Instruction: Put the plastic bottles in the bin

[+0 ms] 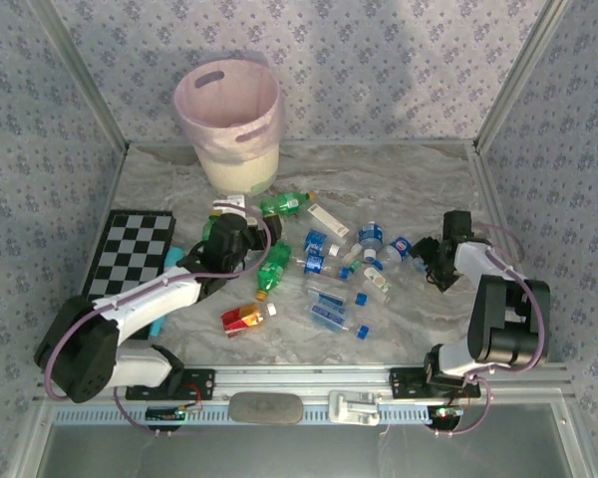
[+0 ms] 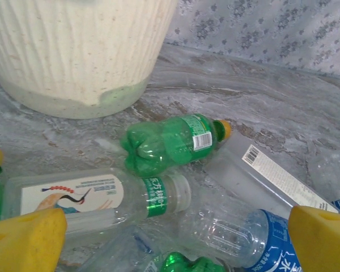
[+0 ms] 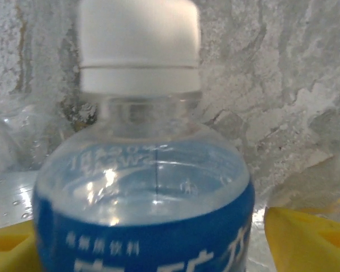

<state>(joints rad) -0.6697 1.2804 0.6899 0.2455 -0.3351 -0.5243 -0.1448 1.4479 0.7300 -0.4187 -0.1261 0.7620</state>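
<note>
1. The bin [image 1: 227,119] stands upright in the upper left-centre of the overhead view, against the back wall. Its mouth faces up, ready for drops from above. Whether anything lies inside I cannot tell.
2. The plastic bottles [image 1: 324,264] lie scattered on their sides across the middle of the surface [image 1: 419,179], between the two arms. Either arm can probably reach some of them.
3. The left pincer [image 2: 175,232] is spread wide, with its yellow fingers [image 2: 25,241] in the lower corners of its wrist view. It hangs over a cluster just below the bin. A green bottle [image 2: 170,141] with an orange cap lies ahead of it, near the bin's base. The wide spread likely suits taking a bottle across its body.
4. The right pincer [image 3: 158,243], at middle right in the overhead view, brackets a clear blue-labelled bottle [image 3: 141,187] with a white cap. One yellow finger sits on each side of the label band, probably because that is the straightest part to hold. I cannot tell whether the fingers already press on it.
5. The step in hand looks like the right arm's grasp. The bin is well apart from it, so the carry would cross the pile.
</note>
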